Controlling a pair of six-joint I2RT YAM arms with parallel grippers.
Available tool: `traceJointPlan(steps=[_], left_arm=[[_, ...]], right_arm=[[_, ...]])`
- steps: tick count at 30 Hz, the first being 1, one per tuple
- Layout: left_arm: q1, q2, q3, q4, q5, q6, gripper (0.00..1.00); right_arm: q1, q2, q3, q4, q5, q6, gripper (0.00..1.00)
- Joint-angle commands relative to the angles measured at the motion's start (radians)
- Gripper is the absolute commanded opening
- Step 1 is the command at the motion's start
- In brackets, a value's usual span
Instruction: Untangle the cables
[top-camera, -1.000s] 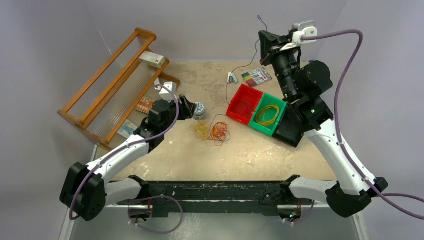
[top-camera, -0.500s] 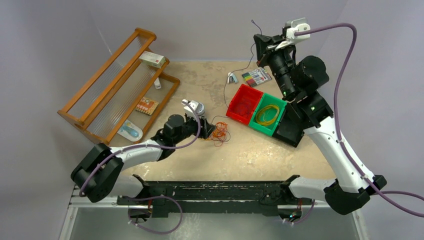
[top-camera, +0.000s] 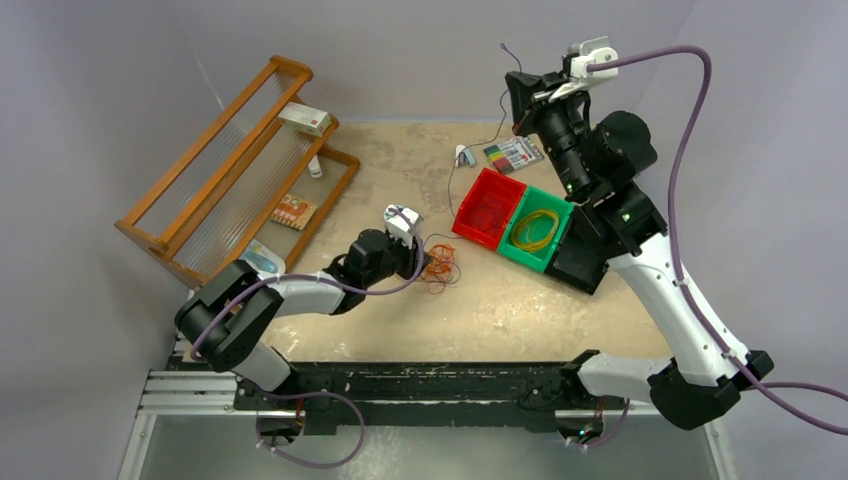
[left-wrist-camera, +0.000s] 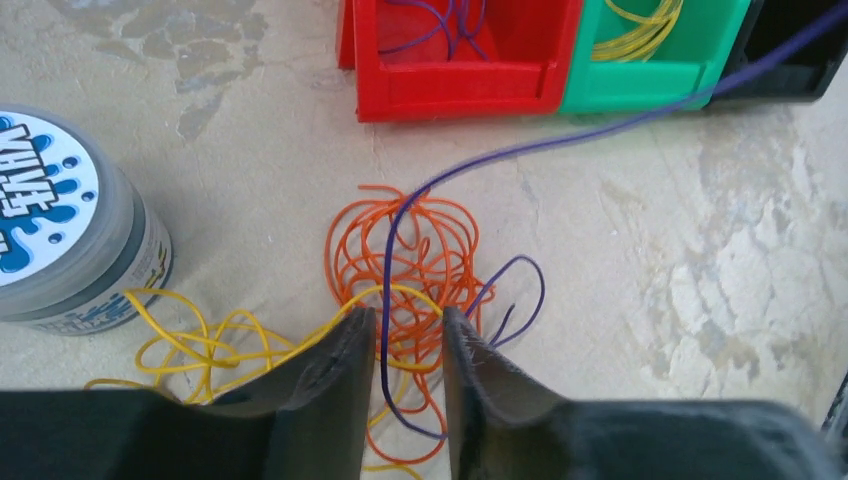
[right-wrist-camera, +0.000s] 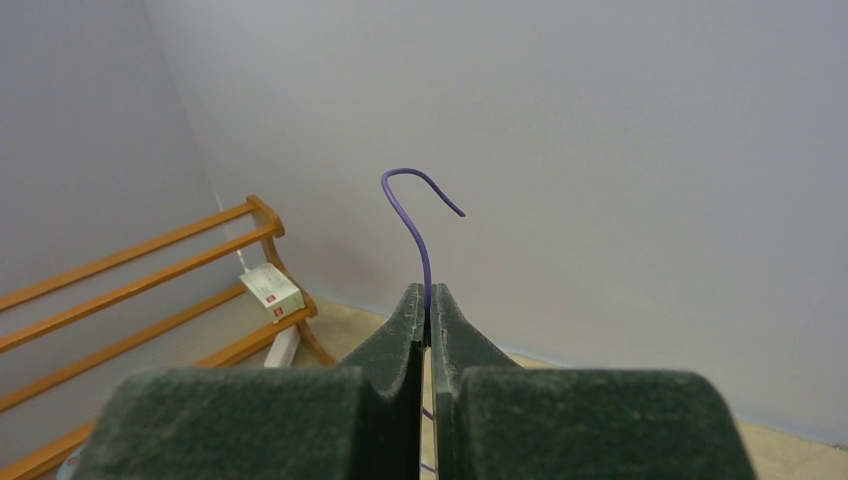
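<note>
The mottled beige counter carries a wooden rack at its left edge. Mid-counter, a jar stands just beside a tangle of orange, yellow and purple cables. To the right, a red bin, green bin and black bin touch in a row. A marker pack lies beyond them.

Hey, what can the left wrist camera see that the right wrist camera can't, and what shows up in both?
Only the left wrist view: the left gripper, open over the tangled orange cable and yellow cable, plus a round tub, the red bin and the green bin.
Only the right wrist view: the right gripper and a wooden rack with a small box on it.
Both: the purple cable, threaded through the tangle in one, pinched near its end by the shut right gripper in the other.
</note>
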Motion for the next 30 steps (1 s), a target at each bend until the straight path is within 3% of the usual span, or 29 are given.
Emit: traceJointPlan(steps=[1, 4, 16, 23, 30], left_arm=[[-0.003, 0.008, 0.084, 0.037, -0.036, 0.022, 0.21], [-0.003, -0.009, 0.124, -0.020, -0.048, 0.024, 0.00], [-0.004, -0.267, 0.186, -0.173, -0.196, 0.015, 0.00], [-0.002, -0.264, 0.428, -0.445, -0.252, 0.007, 0.00], [-0.001, -0.232, 0.496, -0.452, -0.242, -0.030, 0.00]], right_arm=[[0.000, -0.032, -0.003, 0.033, -0.031, 0.026, 0.00], [0.001, -0.045, -0.032, 0.036, -0.022, 0.035, 0.00], [-0.001, -0.123, -0.246, -0.002, 0.008, 0.072, 0.00], [0.001, -0.190, -0.417, 0.010, -0.059, 0.103, 0.00], [-0.001, -0.191, -0.472, 0.015, -0.037, 0.134, 0.00]])
